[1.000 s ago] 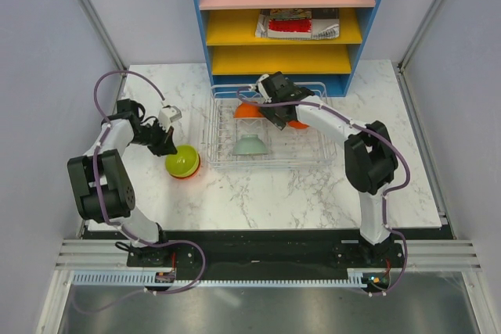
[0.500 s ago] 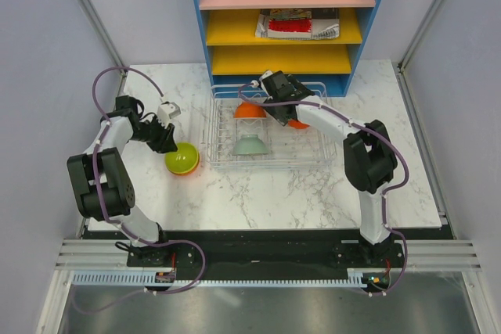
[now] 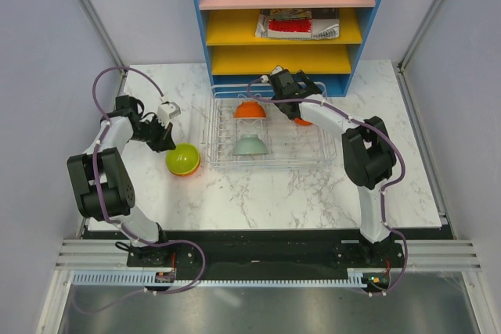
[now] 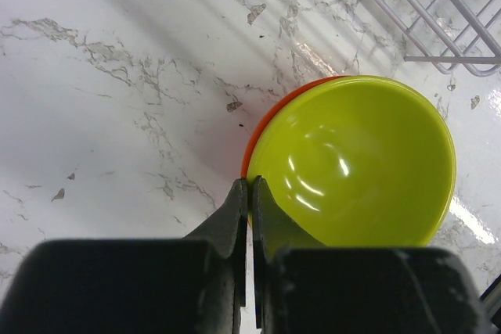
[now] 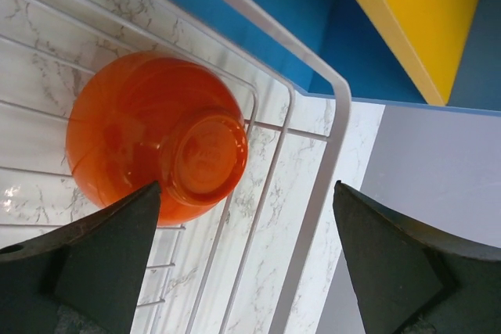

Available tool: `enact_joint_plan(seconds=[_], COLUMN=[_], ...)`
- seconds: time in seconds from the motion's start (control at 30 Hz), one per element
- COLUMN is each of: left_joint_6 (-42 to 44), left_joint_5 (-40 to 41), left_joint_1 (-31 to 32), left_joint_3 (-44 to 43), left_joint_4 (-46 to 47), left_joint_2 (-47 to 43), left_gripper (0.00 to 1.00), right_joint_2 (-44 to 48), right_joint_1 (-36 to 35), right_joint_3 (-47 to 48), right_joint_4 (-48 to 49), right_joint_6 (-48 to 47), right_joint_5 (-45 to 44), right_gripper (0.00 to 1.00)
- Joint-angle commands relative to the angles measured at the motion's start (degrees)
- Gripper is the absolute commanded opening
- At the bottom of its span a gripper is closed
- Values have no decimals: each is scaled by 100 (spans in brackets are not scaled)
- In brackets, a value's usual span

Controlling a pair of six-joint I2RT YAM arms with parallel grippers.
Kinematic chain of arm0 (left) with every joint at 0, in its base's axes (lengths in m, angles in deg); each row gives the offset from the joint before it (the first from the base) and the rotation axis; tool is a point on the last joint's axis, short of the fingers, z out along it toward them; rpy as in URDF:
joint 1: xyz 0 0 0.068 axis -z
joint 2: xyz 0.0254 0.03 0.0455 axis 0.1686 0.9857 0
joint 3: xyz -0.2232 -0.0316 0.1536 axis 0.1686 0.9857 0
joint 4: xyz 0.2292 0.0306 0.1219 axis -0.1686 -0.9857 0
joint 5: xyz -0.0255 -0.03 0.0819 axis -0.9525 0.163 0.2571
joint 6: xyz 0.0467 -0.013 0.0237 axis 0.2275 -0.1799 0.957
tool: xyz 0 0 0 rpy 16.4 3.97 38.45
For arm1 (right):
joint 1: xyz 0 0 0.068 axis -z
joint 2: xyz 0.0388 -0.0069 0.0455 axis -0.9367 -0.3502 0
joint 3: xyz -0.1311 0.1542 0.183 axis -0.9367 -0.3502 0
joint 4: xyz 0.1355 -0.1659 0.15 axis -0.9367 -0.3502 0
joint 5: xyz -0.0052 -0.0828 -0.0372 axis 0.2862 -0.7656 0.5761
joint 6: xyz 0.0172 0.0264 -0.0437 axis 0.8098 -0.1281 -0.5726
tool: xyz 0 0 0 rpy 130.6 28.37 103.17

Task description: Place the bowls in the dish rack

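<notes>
A lime green bowl [image 3: 183, 158] [image 4: 356, 162] sits nested in an orange bowl [image 3: 186, 172] [image 4: 270, 119] on the marble, left of the dish rack [image 3: 211, 127] [image 4: 454, 5]. My left gripper [image 3: 166, 141] [image 4: 250, 184] is shut on the lime green bowl's near rim, one finger inside and one outside. In the rack an orange bowl [image 3: 250, 109], a pale mint bowl [image 3: 249, 145] and a red-orange bowl [image 3: 302, 122] lie upside down. My right gripper [image 3: 283, 84] [image 5: 246, 185] hangs open over the rack's back edge [image 5: 329, 162], holding nothing, with an upturned orange bowl [image 5: 149, 138] beside its left finger.
A blue shelf unit [image 3: 368, 5] [image 5: 266, 29] with pink and yellow shelves stands right behind the rack, carrying books and a brown box. Grey walls close off both sides of the marble table [image 3: 258, 193].
My right gripper has lifted away from the orange bowl in the rack and moved back toward the shelf. My left gripper opened briefly and shut again on the lime bowl's rim.
</notes>
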Motion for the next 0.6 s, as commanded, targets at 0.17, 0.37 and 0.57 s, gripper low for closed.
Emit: enact_joint_plan(seconds=[0.17,0.37,0.57], left_joint_6=[-83,-180,-311], left_joint_5=[-23,-243,-550], left_joint_1=[-21,-21,-21], left_joint_3=[-248,-328,-555], left_joint_4=[2,-200,-445], left_joint_2=[-458,-924,-1425], left_gripper=[2,2,2], right_joint_2=[12,389,1118], right_joint_1=[25,25,25], right_joint_3=[-64,-82,234], right_joint_4=[453,269,-443], right_joint_6=[-147,55,800], right_joint_5=[-618,-127,1322], right_gripper=[98,98,98])
